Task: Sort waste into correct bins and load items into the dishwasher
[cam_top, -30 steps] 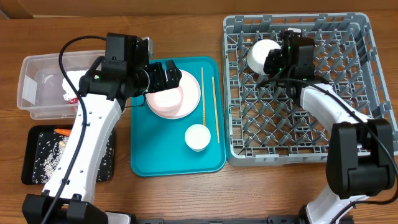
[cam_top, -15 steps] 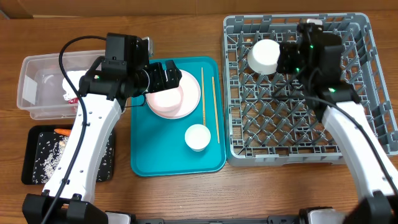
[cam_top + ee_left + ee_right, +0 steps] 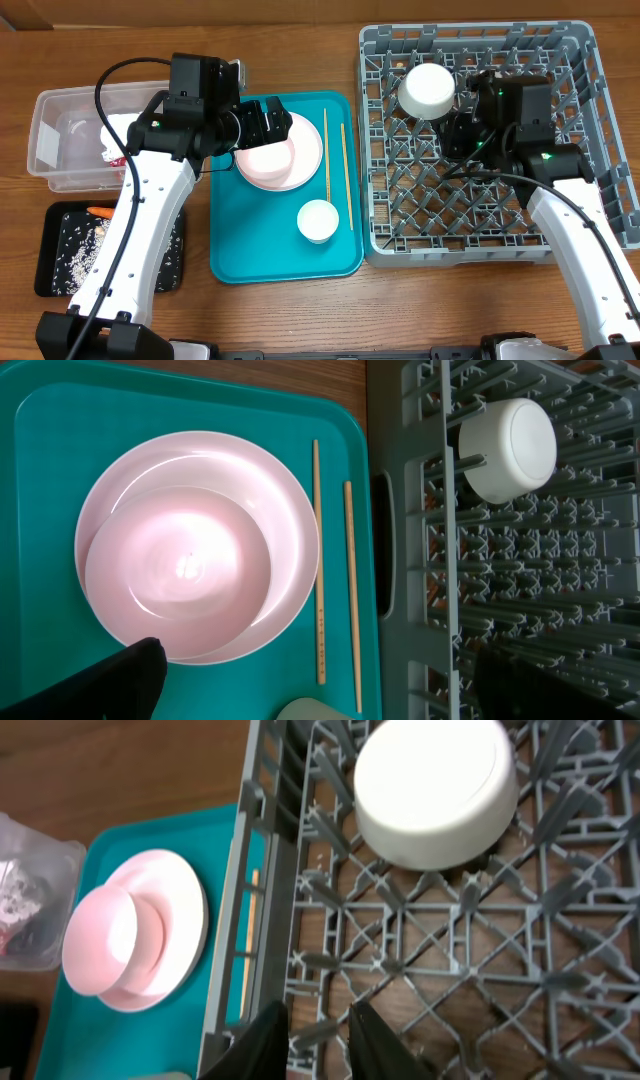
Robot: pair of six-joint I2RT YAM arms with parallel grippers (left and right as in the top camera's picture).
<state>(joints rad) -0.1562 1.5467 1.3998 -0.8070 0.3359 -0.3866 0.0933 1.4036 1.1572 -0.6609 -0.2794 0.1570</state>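
Wooden table (image 3: 280, 310) under rig. White bowl (image 3: 427, 90) sits upturned on pegs, far left part of dish rack (image 3: 560, 245). I see right gripper (image 3: 318, 1040) near it, jaws slightly apart, empty; sideways swing could clip bowl or snag pegs. Left gripper (image 3: 265, 125) wide open, empty, over pinkish bowl (image 3: 180, 575) stacked on pink plate (image 3: 290, 530); lifting bowl may drag plate. Chopsticks (image 3: 343, 175) just beside plate and cup (image 3: 317, 220) crowd teal tray (image 3: 240, 250).

Overhead: top-down, far, whole scene. Wrist cams: close, facing down; both share pink plate (image 3: 290, 520), upturned bowl (image 3: 435, 790), dish rack (image 3: 520, 610).
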